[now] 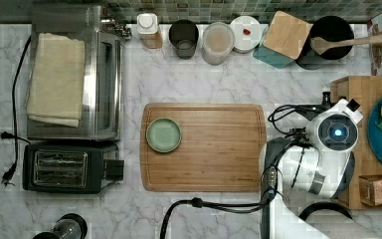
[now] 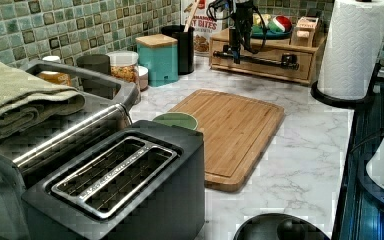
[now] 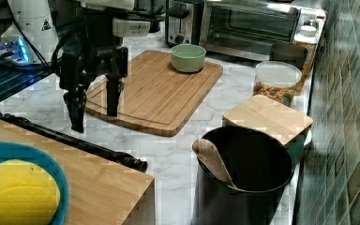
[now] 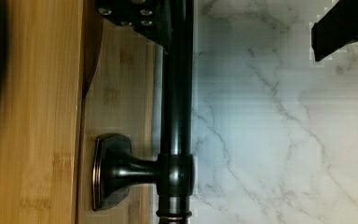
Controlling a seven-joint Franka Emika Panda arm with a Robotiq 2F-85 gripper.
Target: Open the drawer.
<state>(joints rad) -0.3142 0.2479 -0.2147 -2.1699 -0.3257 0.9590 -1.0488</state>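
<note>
Wrist view looks straight down on the black bar handle (image 4: 176,93) of the drawer (image 4: 116,84), with one tool finger (image 4: 135,14) still above the bar on the drawer-front side and the other finger (image 4: 342,28) well apart over the marble table (image 4: 279,140); the tool is released, fingers spread, grasping nothing. Right view shows what that close look hides: the tool (image 3: 93,105) hangs with both fingers pointing down, one finger tip just above the handle (image 3: 70,138), the other out over the table (image 3: 178,154) toward the cutting board (image 3: 159,89) carrying a green bowl (image 3: 188,57). Left view sets the drawer (image 2: 267,60) low in a bamboo box at the far end of the table, shut flush, with the tool (image 2: 236,47) above one end of its handle (image 2: 260,59). Top view shows the arm (image 1: 323,149) covering the drawer front beside the cutting board (image 1: 204,147).
</note>
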